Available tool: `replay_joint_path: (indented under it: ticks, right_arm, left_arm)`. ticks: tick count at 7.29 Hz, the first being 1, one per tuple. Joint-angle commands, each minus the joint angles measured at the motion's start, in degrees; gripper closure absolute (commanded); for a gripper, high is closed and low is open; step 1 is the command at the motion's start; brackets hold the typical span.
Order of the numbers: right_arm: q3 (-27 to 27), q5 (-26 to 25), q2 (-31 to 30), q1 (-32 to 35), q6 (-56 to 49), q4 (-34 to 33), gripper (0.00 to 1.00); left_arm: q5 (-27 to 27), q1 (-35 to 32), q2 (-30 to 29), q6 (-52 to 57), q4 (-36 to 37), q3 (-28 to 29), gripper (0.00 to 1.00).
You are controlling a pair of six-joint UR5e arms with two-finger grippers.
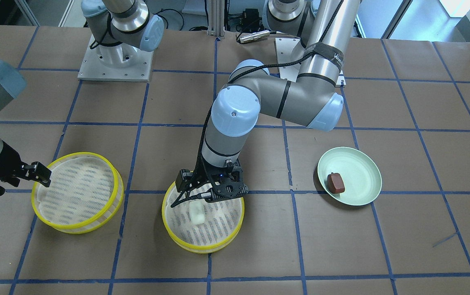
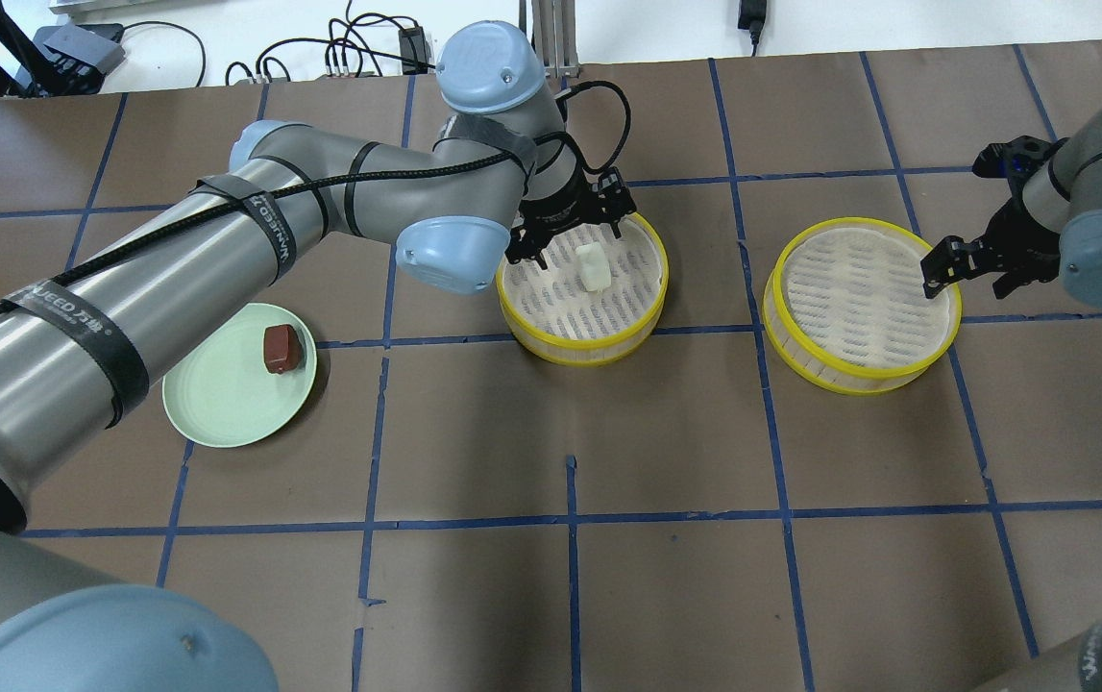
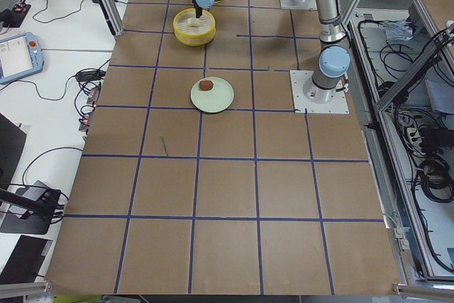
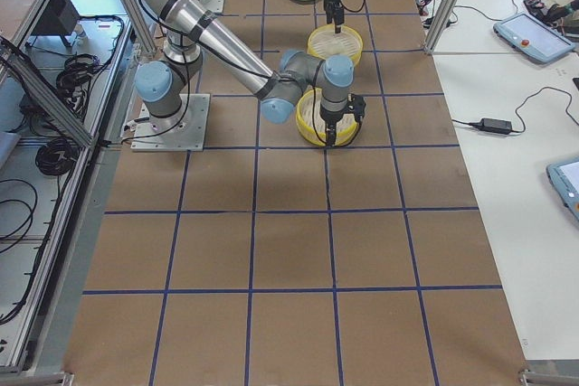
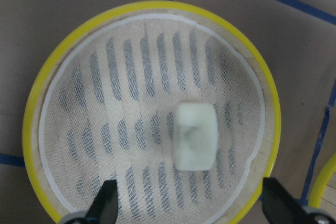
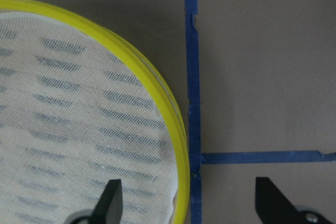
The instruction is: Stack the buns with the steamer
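Left arm [image 2: 368,187] bent, jaws spread over white bun [image 5: 195,135].

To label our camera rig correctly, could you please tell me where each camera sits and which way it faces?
Front-facing: across the table, looking back steeply down; left arm, right arm.
Overhead: behind the arms, looking forward-down; both arms.
Exterior left: table's left end, looking along it; left arm nearest.
Exterior right: table's right end; right arm nearest.
Left wrist: straight down on the white bun; left jaws' tips.
Right wrist: down on the empty tray's rim; right jaws' tips.
Shared: front-facing and overhead both show the green plate.
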Motion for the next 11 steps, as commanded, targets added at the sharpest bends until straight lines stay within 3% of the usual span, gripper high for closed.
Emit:
replay_joint_path:
  ticks: [1, 3, 5, 8, 11]
  right_arm:
    - [0.1, 0.0, 0.2, 0.0, -0.5, -0.1, 0.2]
    - [0.3, 0.1, 0.9, 0.0, -0.3, -0.1, 0.37]
    - [0.2, 0.1, 1.1, 0.0, -0.5, -0.1, 0.83]
    - [0.1, 0.0, 1.1, 0.0, -0.3, -0.1, 0.93]
    - [-2.6, -1.3, -0.4, 0.1, -0.3, 1.4, 0.94]
  left_arm:
    - [0.8, 0.3, 1.6, 1.8, -0.3, -0.2, 0.0]
    - [4.8, 6.1, 2.7, 7.6, -1.6, -2.3, 0.0]
    - [5.8, 13.6, 6.3, 21.2, -6.7, -5.7, 0.0]
    - [7.3, 28.7, 12.8, 39.7, -6.5, -14.8, 0.0]
    - [7.2, 33.2, 11.4, 42.4, -5.6, -19.2, 0.02]
